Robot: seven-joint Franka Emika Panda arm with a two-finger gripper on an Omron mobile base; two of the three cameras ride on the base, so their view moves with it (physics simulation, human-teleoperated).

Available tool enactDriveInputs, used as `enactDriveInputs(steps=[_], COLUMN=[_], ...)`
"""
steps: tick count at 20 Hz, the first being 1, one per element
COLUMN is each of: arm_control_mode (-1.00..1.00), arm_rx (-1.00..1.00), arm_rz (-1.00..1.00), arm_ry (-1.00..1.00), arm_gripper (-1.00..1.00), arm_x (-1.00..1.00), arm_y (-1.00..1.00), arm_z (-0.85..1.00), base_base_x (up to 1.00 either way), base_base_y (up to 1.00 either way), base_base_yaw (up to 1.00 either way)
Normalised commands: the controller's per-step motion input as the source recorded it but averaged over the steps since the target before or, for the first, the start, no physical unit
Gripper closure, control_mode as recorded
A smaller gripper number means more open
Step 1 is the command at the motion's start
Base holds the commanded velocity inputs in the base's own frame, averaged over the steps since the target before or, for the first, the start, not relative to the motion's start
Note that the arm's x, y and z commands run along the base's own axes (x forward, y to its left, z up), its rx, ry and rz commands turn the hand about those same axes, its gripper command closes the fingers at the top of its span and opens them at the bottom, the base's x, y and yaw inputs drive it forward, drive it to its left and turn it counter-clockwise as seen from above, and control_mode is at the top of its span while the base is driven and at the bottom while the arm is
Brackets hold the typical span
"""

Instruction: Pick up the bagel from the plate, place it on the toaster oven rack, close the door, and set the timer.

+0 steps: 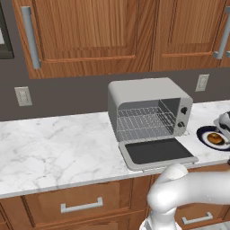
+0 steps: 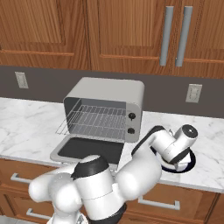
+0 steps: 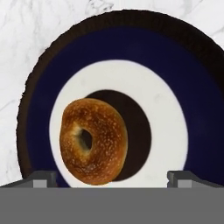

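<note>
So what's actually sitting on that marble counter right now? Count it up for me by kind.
Toaster oven, door dropped open, wire rack inside: 1
Plate, dark rim: 1
Bagel, lying on the plate: 1
Total: 3 things on the counter

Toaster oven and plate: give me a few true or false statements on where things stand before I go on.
1. The bagel lies on the plate. True.
2. The door is shut. False: it lies folded down, open.
3. The toaster oven rack holds bread. False: it is bare.
4. The gripper stands open over the bagel. True.
5. The plate sits left of the oven. False: it sits to its right.
</note>
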Motion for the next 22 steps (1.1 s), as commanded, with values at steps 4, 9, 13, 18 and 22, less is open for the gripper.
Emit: enactDriveInputs(steps=[4,9,13,18,22], arm_control_mode=[-1.0,-1.0,-1.0,-1.0,-1.0], arm_rx=[0.0,0.01,0.01,0.01,0.0], arm_rz=[-0.04,-0.02,0.0,0.0,0.0], arm_ry=[0.0,0.0,0.0,0.0,0.01], arm_gripper=[-1.0,-1.0,-1.0,-1.0,-1.0], arm_x=[0.0,0.0,0.03,0.06,0.15], arm_y=[-0.08,0.0,0.0,0.0,0.0], arm_z=[-0.08,0.0,0.0,-0.02,-0.04], base_base_x=[0.0,0.0,0.0,0.0,0.0], base_base_y=[0.0,0.0,0.0,0.0,0.0], base_base_yaw=[0.0,0.0,0.0,0.0,0.0])
